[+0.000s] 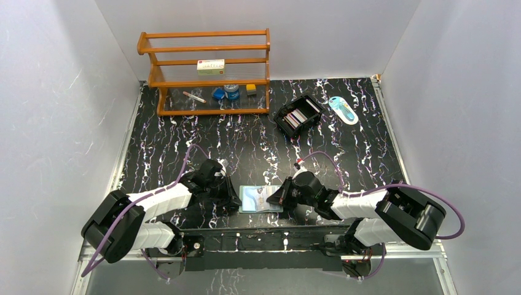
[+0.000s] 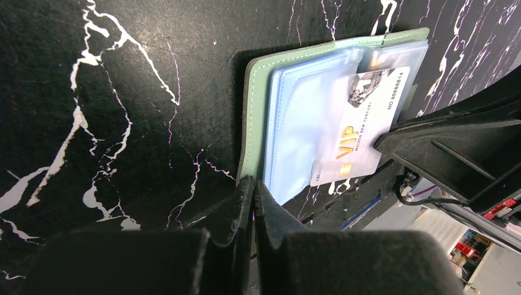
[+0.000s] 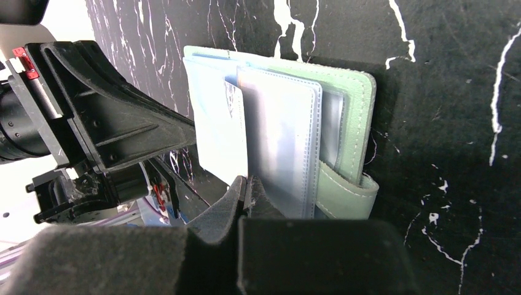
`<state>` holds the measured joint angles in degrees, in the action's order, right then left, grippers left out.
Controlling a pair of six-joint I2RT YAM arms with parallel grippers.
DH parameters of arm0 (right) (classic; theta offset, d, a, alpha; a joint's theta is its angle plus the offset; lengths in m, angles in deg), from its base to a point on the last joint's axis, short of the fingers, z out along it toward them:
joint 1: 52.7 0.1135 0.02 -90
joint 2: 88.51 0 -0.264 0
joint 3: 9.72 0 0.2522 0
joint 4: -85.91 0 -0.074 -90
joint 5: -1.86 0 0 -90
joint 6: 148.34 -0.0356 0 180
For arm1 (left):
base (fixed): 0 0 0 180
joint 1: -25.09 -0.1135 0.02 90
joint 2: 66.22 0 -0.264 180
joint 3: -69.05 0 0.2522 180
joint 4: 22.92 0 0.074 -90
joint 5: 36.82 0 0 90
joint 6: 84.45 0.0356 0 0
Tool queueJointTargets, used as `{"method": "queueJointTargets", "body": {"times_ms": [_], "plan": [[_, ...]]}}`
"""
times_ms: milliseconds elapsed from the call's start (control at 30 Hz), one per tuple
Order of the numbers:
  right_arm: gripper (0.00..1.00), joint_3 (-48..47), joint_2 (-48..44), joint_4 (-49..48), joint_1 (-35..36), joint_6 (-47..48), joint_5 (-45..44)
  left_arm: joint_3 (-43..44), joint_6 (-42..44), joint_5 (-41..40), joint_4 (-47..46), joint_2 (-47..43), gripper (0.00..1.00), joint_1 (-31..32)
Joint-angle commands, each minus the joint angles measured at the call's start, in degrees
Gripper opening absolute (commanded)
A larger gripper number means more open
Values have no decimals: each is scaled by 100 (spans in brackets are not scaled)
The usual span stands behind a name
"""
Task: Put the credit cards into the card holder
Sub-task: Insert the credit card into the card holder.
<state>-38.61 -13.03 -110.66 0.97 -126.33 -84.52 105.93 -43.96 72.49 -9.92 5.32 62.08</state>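
Note:
The teal-green card holder lies open on the black marble table near its front edge, between both grippers. Its pale blue pockets face up, and its snap tab is at the right side. A white VIP card sits partly in a pocket and sticks out toward the right arm. My right gripper is shut on that card's edge. My left gripper is shut at the holder's green cover edge. More cards stand in the black box.
A wooden shelf rack stands at the back left, holding a small carton and little items. A pale blue oval object lies beside the black box. White walls close in both sides. The table's front edge is just in front of the holder.

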Motion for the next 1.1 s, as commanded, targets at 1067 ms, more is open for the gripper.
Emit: {"method": "queueJointTargets", "body": {"times_ms": [1067], "plan": [[0,97,83,-232,36,265,-337,-224,-58,96,317,89,5,36]]}}
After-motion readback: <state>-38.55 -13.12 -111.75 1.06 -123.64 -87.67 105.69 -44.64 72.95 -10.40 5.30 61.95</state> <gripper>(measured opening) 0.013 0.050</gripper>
